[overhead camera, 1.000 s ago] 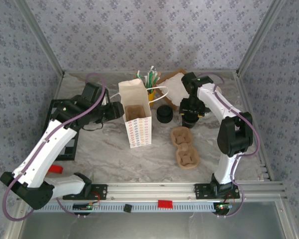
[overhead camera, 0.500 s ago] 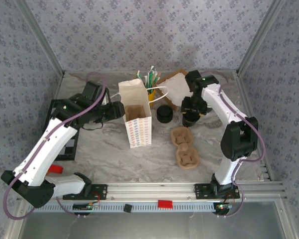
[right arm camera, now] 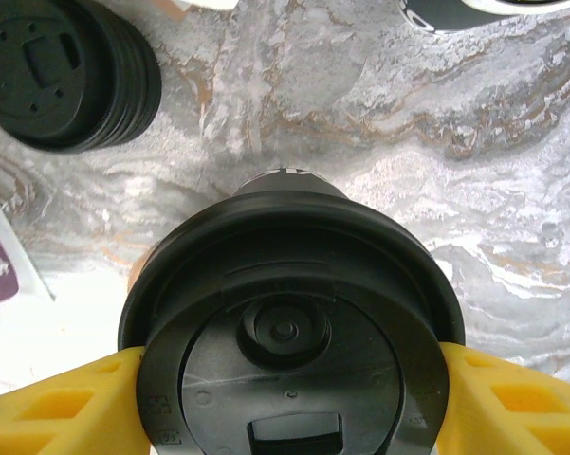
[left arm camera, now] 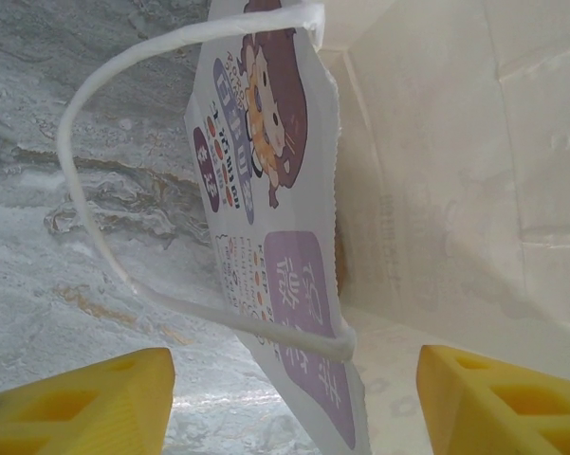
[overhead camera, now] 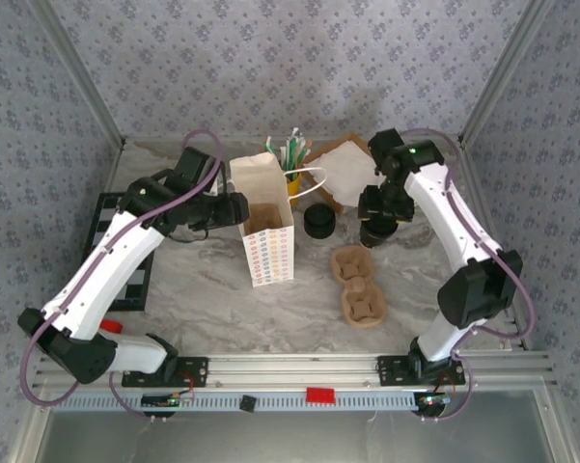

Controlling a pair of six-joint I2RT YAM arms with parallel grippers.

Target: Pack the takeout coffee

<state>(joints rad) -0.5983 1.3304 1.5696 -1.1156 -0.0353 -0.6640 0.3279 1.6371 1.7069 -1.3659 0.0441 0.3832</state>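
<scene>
Coffee cup [right arm camera: 289, 322], capped with a black lid, sits clamped between the 2 fingers of the right gripper [overhead camera: 378, 228], just behind the pulp cup carrier [overhead camera: 357, 285] on the marble table [overhead camera: 203, 299]. We see a stack of spare lids [overhead camera: 318, 221] between this cup and the paper bag [overhead camera: 268, 246]. The left gripper [left arm camera: 294, 398] stands wide open astride the bag's left wall, 1 finger outside and 1 inside, gripping nothing. A white handle [left arm camera: 85, 180] loops above the outer finger.

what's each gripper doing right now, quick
left gripper: open, fingers either side of the paper bag wall, not pinching it
right gripper: closed on the lidded coffee cup
</scene>
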